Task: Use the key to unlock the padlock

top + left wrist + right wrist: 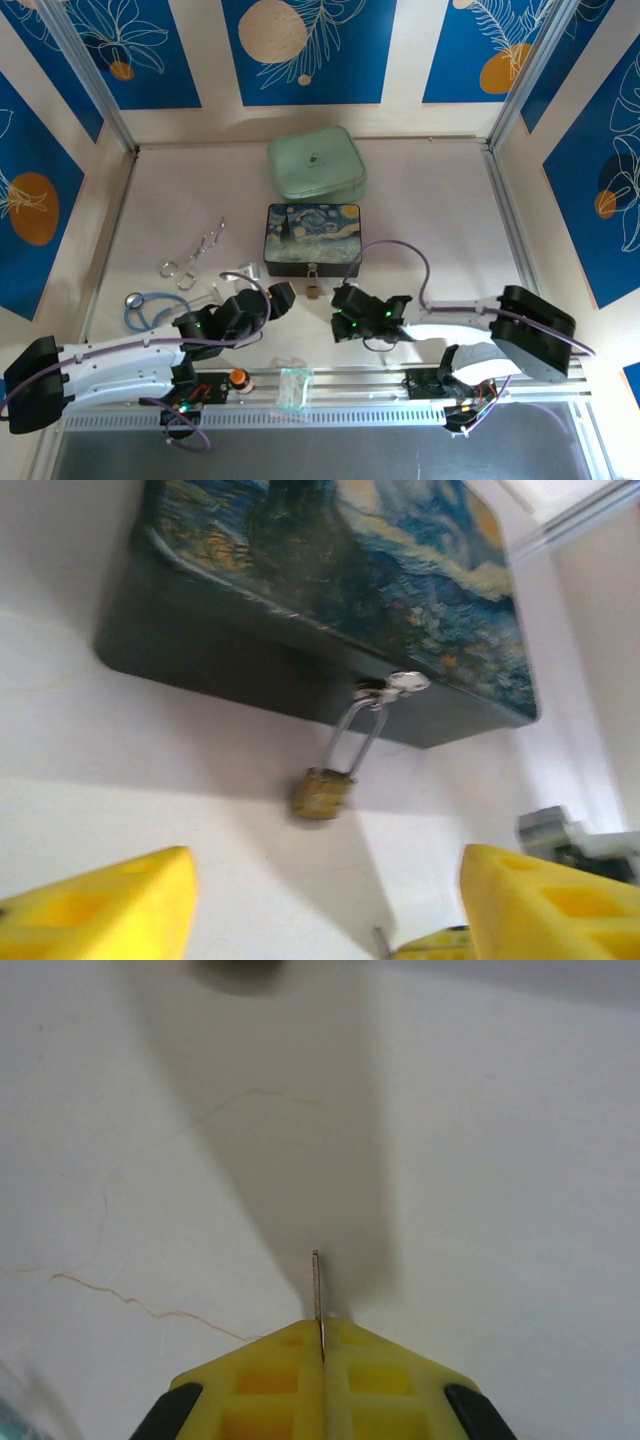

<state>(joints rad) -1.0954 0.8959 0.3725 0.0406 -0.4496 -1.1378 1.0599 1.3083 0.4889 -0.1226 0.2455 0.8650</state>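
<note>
While the padlock (314,289) hangs by its silvery shackle from the latch on the front wall of the painted box (312,238), with its brass body lying on the table just in front of that box, both grippers move close to it. The left gripper (280,297) is in front of the box, a little left of the padlock, and its yellow fingers (100,905) are spread wide with the lock beyond their tips and not touched. The right gripper (346,300) is in front of the box on the other side of the padlock, with fingers pressed together and pinching the key (317,1295), whose thin blade sticks out beyond the tips. I think the danger comes from two loose things. The padlock can swing freely on the latch, so a push from the key may slide it away under the box edge if the left fingers have not clamped its body first. The key is held by a small part only, so side pressure could turn it in the grip or make it drop. I cannot see the keyhole, so aiming is uncertain.
</note>
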